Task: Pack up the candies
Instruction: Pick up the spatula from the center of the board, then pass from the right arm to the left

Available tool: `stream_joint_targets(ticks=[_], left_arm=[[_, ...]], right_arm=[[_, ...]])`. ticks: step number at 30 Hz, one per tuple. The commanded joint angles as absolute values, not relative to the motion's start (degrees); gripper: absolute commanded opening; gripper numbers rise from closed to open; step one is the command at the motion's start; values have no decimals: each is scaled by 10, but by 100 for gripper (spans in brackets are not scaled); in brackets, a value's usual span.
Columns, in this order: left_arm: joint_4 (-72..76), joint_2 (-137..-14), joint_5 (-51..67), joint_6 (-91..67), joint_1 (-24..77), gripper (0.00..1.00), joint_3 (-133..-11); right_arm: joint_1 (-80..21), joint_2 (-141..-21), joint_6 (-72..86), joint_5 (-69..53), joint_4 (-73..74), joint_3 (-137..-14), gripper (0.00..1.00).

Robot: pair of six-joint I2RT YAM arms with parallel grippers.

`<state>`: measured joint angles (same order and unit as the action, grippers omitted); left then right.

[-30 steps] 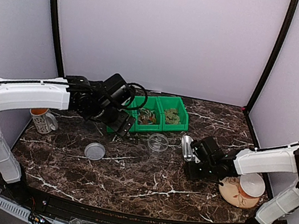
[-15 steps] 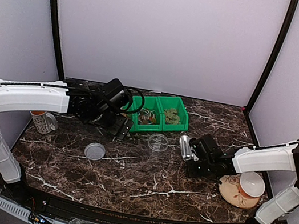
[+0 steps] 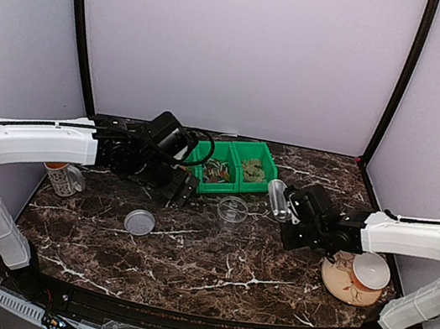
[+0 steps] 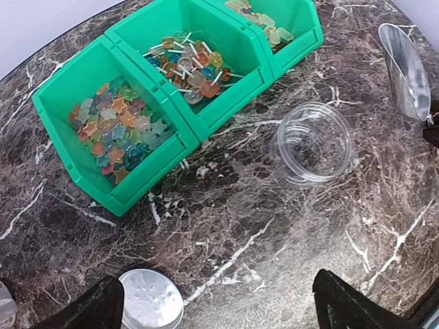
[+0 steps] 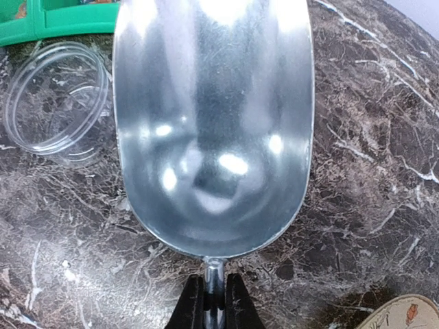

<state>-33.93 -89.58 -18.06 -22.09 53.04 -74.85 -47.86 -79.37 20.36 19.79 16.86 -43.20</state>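
While the right arm's jaws were clamped shut on the thin handle of the metal scoop (image 5: 212,123), the left arm's jaws hung wide open above the table (image 4: 274,260). Just left of the scoop stood a clear tub (image 4: 314,144), with a round lid (image 4: 147,308) nearer. The candies (image 4: 113,130) lay in the green bins (image 4: 147,171) at the far side.

Every kind, counted
There were three green bins (image 4: 147,171), one clear tub (image 4: 282,147), one metal lid (image 4: 149,300), one scoop (image 5: 212,123), one bowl (image 3: 60,176), one saucer (image 3: 340,284), one cup (image 3: 372,271); candies (image 4: 116,130) too many to count.
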Motion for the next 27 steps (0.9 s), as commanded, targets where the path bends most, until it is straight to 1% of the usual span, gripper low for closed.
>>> stream_joint_targets(ticks=[1,7,11,20,27], left_arm=[[-313,-857,-115,-209,533,99,-740],[-281,-848,-22,-202,533,99,-733],[-257,-842,34,-200,533,99,-729],[-228,-845,122,-202,534,97,-731],[-224,-859,149,-211,534,93,-726]], right_arm=[[-497,-741,175,240,170,-438,0],[-524,-674,132,250,145,-422,0],[-554,-659,106,274,148,-427,0],[-660,-697,50,350,134,-438,0],[-738,-752,8,443,128,-461,0]])
